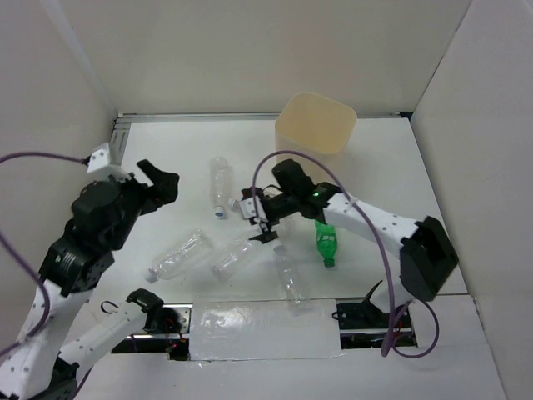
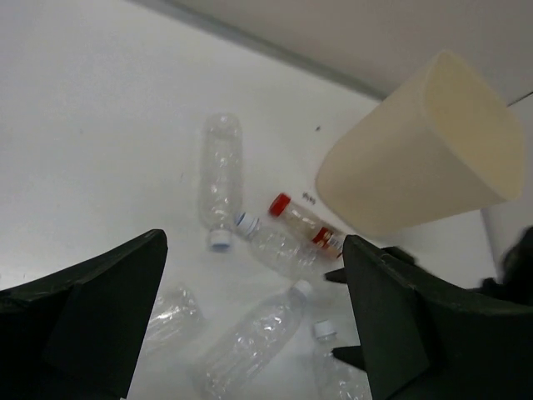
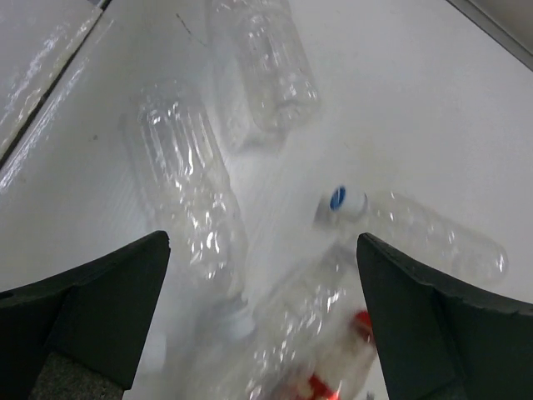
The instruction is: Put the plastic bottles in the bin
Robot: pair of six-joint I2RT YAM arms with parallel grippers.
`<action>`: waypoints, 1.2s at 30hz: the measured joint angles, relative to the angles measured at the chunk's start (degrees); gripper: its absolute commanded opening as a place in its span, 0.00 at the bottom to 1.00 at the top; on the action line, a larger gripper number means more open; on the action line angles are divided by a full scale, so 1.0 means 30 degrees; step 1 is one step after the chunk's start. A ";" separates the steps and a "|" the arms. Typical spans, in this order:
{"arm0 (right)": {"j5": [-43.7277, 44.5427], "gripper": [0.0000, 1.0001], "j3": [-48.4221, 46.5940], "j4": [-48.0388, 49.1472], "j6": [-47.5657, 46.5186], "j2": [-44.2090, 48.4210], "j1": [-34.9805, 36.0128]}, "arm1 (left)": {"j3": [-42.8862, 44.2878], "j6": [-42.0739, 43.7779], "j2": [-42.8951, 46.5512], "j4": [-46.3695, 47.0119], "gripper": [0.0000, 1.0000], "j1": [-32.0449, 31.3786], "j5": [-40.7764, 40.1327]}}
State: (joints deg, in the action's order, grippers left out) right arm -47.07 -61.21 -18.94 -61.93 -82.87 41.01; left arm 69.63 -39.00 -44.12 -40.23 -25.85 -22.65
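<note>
The cream bin (image 1: 315,123) stands at the back, right of centre; it also shows in the left wrist view (image 2: 425,142). Several clear bottles lie on the table: one (image 1: 220,185) at centre left, and others (image 1: 179,256), (image 1: 236,257), (image 1: 291,273) nearer the front. A green bottle (image 1: 325,240) lies beside the right arm. The red-capped bottle (image 2: 304,221) lies by a clear bottle (image 2: 279,246). My right gripper (image 1: 261,219) is open, low over these two (image 3: 308,325). My left gripper (image 1: 162,185) is open and empty, raised at the left.
White walls enclose the table on three sides. A crinkled clear plastic sheet (image 1: 266,321) lies at the near edge between the arm bases. A purple cable (image 1: 283,158) loops above the right arm.
</note>
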 measured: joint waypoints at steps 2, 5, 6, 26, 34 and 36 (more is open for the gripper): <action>0.0444 0.99 -0.1180 0.0699 0.0335 -0.1792 0.1399 | -0.0918 0.0503 0.1931 0.1326 0.99 0.0000 -0.0029; 0.0918 0.99 -0.3541 0.1042 0.0641 -0.4554 0.2914 | -0.1392 0.1137 0.3803 0.2703 0.99 0.0000 -0.0160; 0.1027 0.99 -0.4430 0.1115 0.0721 -0.5450 0.3300 | -0.1392 0.1421 0.4044 0.3147 0.99 0.0000 -0.0189; 0.6003 0.93 -1.2998 0.1880 0.2142 -1.6174 0.7788 | -0.1472 0.3002 0.4146 0.4299 0.99 0.0109 0.0430; 0.7475 0.42 -1.6342 0.1195 0.2718 -1.8294 0.7592 | -0.1494 0.3126 0.4335 0.4262 0.99 0.0109 0.1049; 0.7096 0.36 -1.6342 0.0670 0.2936 -1.8076 0.7431 | -0.1464 0.3555 0.4335 0.4262 0.99 0.0109 0.1690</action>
State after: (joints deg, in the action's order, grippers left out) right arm -25.78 -110.24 -16.93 -53.12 -137.10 63.31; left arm 65.23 -28.34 -31.11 -27.44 -25.52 -17.58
